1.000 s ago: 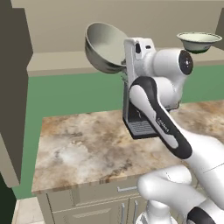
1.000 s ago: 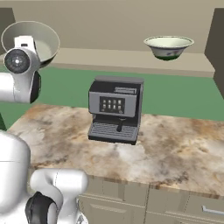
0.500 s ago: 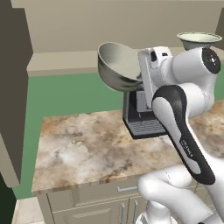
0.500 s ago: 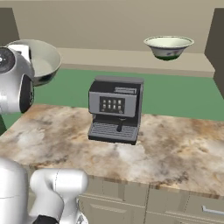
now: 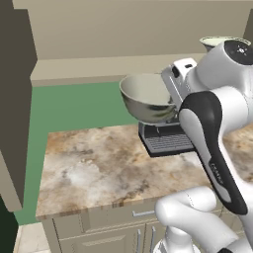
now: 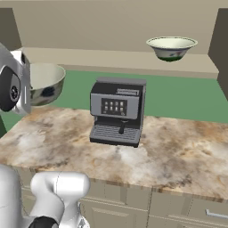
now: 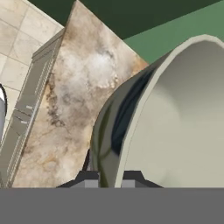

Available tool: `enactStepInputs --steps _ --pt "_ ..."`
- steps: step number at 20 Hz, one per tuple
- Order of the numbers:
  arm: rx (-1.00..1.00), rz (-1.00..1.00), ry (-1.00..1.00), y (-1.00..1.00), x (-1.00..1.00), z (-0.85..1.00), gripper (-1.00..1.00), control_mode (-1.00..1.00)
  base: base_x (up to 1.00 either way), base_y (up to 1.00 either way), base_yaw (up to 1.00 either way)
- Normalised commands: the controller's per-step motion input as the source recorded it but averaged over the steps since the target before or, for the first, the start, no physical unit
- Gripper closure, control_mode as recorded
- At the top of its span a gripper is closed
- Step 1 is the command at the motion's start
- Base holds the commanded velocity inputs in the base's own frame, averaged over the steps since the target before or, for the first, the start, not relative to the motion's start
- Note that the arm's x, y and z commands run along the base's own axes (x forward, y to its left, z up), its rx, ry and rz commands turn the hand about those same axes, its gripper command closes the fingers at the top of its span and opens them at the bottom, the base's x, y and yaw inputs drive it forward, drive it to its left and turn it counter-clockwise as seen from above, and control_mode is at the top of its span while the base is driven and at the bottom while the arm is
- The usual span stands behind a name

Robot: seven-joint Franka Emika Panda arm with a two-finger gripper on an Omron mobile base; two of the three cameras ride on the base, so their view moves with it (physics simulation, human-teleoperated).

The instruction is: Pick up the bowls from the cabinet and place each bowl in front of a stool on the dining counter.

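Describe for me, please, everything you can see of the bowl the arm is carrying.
The carried bowl is round and ceramic-looking, cream-white inside with a glossy mottled grey-green outside. It hangs in the air above the stone-topped counter, just left of the coffee machine, tilted so its opening faces partly sideways. In the hand view the gripper pinches its rim, one finger inside and one outside. Nothing else touches it, and it looks empty.

A green wall (image 6: 187,95) ran behind the mottled stone table (image 6: 178,153) (a coffee machine (image 6: 116,111) stood on it), with pale drawers (image 5: 94,230) beneath and a tiled floor (image 7: 19,41).
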Motion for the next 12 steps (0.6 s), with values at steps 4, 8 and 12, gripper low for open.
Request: enactStepInputs --steps 4,8,12 --pt "-0.11 -0.04 0.07 -0.49 -0.03 -0.47 1.00 -1.00 0.00 0.00 0.00" --pt "0.00 -0.05 0.00 -0.54 0.00 -0.51 1.00 -1.00 0.00 0.00 0.00" --pt "0.00 -0.06 0.00 -0.37 -0.02 -0.49 1.00 -1.00 0.00 0.00 0.00"
